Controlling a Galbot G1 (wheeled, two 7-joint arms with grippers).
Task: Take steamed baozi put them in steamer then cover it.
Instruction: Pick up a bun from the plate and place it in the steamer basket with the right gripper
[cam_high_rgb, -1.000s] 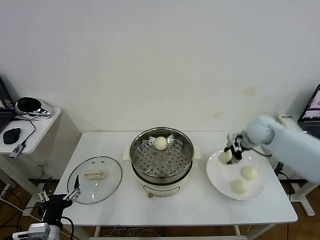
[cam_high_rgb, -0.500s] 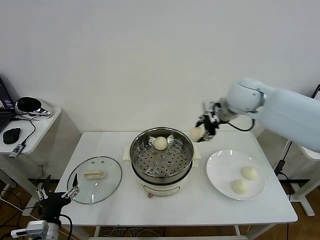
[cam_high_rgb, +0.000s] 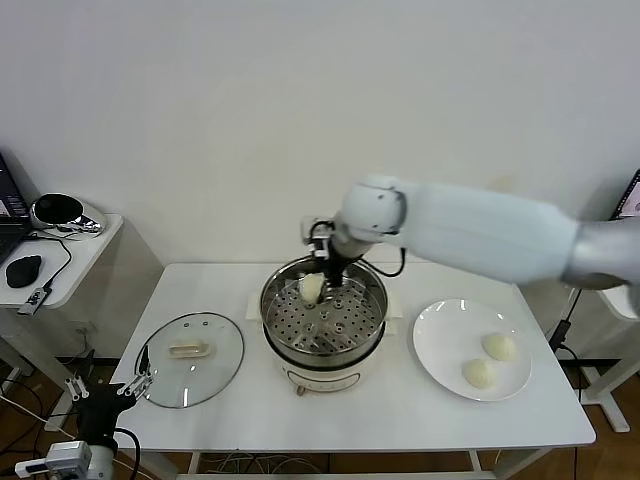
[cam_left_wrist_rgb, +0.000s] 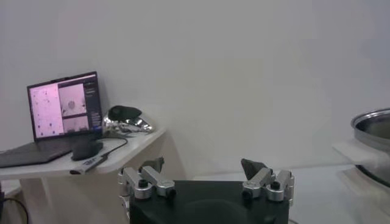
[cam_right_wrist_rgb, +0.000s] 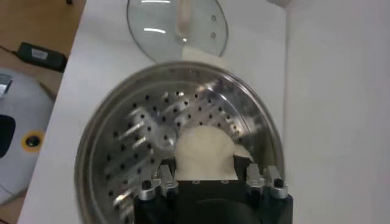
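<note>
My right gripper reaches over the far side of the steamer and is shut on a cream-white baozi, held just above the perforated tray. In the right wrist view the baozi sits between the fingers of that gripper, over the steamer tray. I cannot tell the baozi that lay in the steamer apart from the held one. Two baozi lie on the white plate. The glass cover lies flat on the table, left of the steamer. My left gripper is open and parked at the front left.
The white table's front edge is near. A side table at the left carries a mouse and a helmet-like object. In the left wrist view, the left gripper faces a laptop and the steamer rim.
My right gripper lifted a baozi off the plate and carried it left, over the steamer's rim, to above the tray. The plate now holds two baozi. The left arm barely moved.
</note>
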